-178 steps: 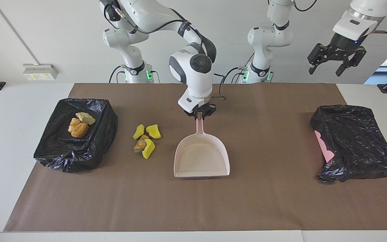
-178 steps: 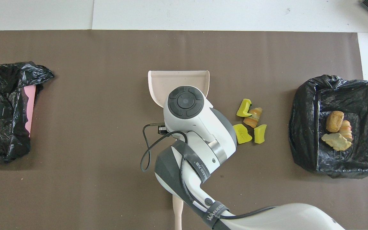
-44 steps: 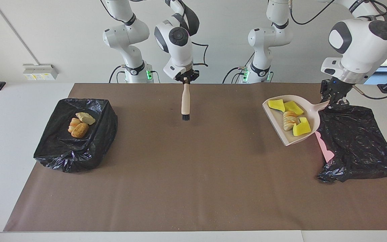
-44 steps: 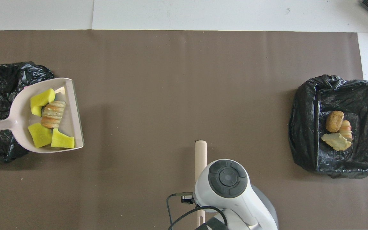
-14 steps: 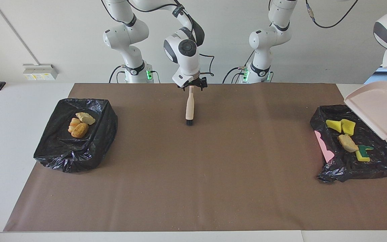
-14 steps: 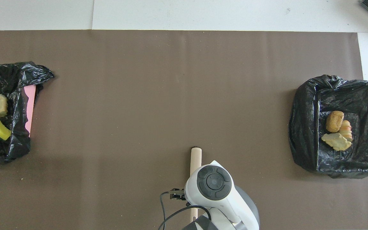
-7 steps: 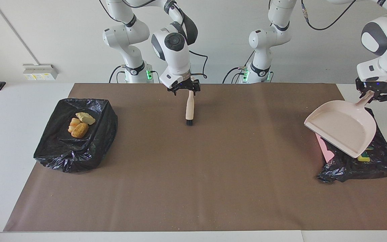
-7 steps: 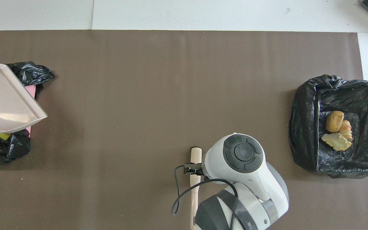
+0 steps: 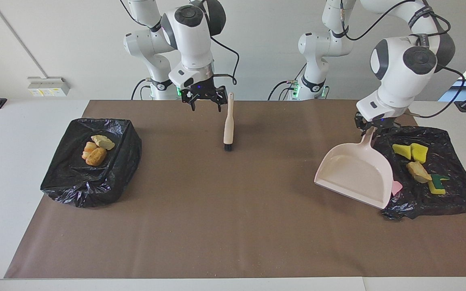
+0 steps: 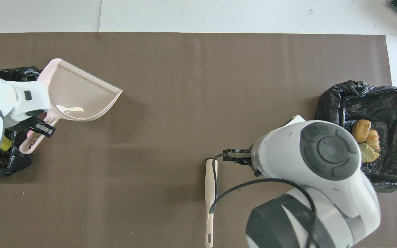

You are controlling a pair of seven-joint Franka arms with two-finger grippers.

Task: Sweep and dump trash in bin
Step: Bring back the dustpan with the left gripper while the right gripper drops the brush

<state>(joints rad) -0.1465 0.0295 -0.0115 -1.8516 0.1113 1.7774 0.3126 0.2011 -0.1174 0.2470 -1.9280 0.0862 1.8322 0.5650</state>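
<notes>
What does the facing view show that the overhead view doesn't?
Only the facing view: the sponge chunks and bread lump lying in the bin bag at the left arm's end, and the open right gripper apart from the brush. Only the overhead view: nothing extra. Both: the empty dustpan, held by the left gripper.

Robot lab: two white arms (image 9: pixel 403 60) at a paper-covered table (image 9: pixel 233 226), bare walls

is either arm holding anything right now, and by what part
The left end effector grips the pale pink plastic dustpan by its handle. The right end effector is open, holding nothing.
</notes>
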